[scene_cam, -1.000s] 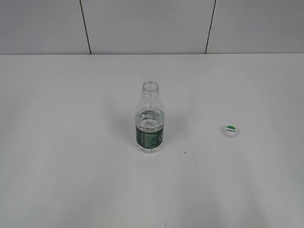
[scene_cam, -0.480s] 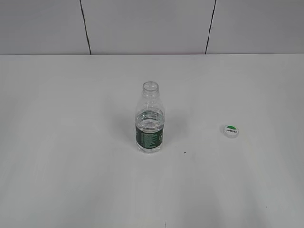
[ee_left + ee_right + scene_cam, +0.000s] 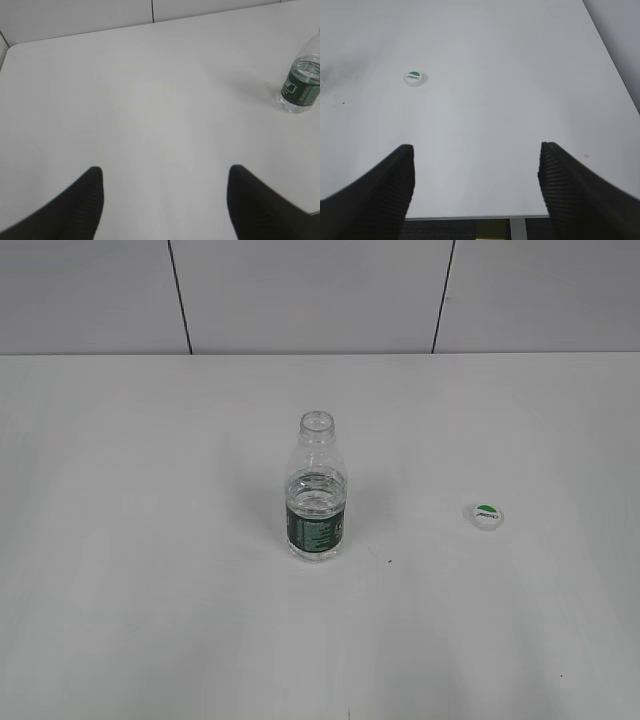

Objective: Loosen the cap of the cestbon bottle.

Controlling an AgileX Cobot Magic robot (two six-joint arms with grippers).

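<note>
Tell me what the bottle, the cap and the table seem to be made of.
Bottle: looks like thin clear plastic, glossy; the water inside shows straight through, and a dark green printed label wraps its lower half.
Cap: seemingly opaque plastic, white with a green half on top, smooth.
Table: a smooth, matte white surface, possibly laminate; the pictures leave that open.

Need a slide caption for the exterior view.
Uncapped cestbon bottle upright on white table, cap lying apart to its right.
</note>
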